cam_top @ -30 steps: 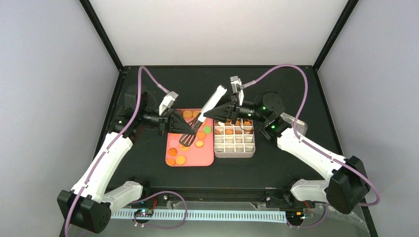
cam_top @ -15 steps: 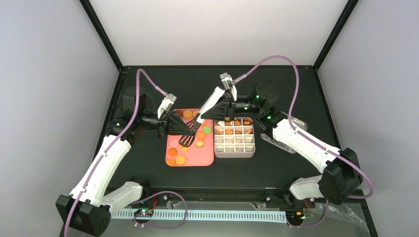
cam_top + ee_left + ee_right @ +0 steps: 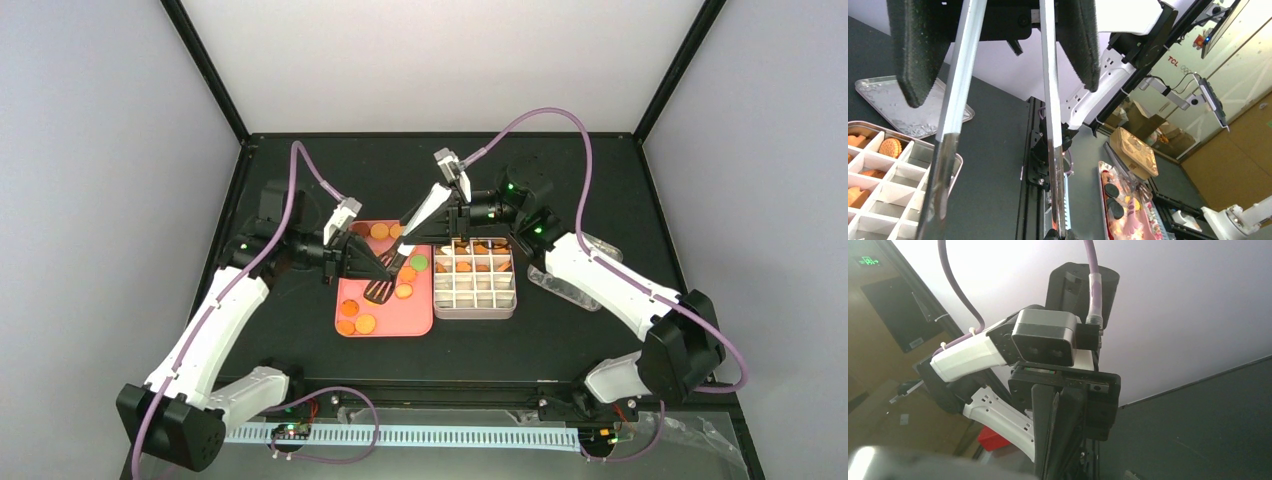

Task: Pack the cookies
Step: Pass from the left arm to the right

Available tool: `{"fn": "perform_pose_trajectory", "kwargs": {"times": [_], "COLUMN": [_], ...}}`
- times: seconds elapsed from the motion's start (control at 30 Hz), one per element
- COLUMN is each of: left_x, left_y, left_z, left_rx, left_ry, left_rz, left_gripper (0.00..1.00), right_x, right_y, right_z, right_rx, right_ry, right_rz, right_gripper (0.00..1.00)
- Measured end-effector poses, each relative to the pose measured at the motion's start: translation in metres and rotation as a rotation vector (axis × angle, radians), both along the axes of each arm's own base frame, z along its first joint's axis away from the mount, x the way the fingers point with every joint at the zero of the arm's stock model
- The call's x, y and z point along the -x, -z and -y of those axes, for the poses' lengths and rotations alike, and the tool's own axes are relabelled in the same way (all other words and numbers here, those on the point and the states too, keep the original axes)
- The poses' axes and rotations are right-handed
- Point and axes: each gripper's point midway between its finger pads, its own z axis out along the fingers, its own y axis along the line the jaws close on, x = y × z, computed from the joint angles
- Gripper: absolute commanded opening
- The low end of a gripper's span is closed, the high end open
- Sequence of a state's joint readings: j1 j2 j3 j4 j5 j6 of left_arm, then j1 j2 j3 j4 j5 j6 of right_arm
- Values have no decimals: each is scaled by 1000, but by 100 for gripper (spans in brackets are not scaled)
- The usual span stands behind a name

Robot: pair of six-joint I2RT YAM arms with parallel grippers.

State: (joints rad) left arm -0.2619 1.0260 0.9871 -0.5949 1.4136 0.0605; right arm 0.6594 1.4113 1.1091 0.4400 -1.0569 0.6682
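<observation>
We see the left gripper [image 3: 383, 262] wide open around the metal tongs [image 3: 420, 212]. In the left wrist view the two shiny arms of the tongs [image 3: 1050, 150] run down between its dark foam pads [image 3: 1078, 45]. The black tips [image 3: 379, 291] of the tongs hang over a pink tray [image 3: 388, 316]. We cannot tell if the tips touch the tray. The right gripper [image 3: 425, 231] is up by the white handle end of the tongs. We cannot tell if it is wide or narrow, or if it holds the handle.

The cookies [image 3: 365, 323] lie flat on the pink tray around the tips. One orange cookie [image 3: 404, 291] is just beside the tips, on the right gripper's side. A green cookie [image 3: 419, 262] lies a bit past it. Next to the tray, on the handle side of the tongs, sits a box with small squares [image 3: 476, 312]. The squares farthest from the arm bases hold boxed cookies [image 3: 478, 248]. A shiny tray [image 3: 903, 107] lies on the black table [image 3: 560, 170] beyond the box.
</observation>
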Motion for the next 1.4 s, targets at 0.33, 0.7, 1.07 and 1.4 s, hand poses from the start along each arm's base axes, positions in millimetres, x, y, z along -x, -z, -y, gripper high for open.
{"fn": "perform_pose_trajectory", "kwargs": {"times": [0.33,0.7,1.07,1.4], "left_x": [1,-3,-10,-14], "left_y": [10,14,24,33], "left_z": [0,-1,-3,-6], "left_rx": [-25,-59,-132,-193], "left_ry": [7,-13,-48,-72], "left_rz": [-7,26,87,124], "left_gripper": [2,7,9,53], "right_x": [2,-6,-5,6], "right_y": [9,15,19,30], "right_z": [0,-1,1,-10], "right_rx": [36,57,51,65], "right_ry": [-16,57,159,168], "right_rz": [0,-1,17,27], "right_gripper": [54,34,28,23]}}
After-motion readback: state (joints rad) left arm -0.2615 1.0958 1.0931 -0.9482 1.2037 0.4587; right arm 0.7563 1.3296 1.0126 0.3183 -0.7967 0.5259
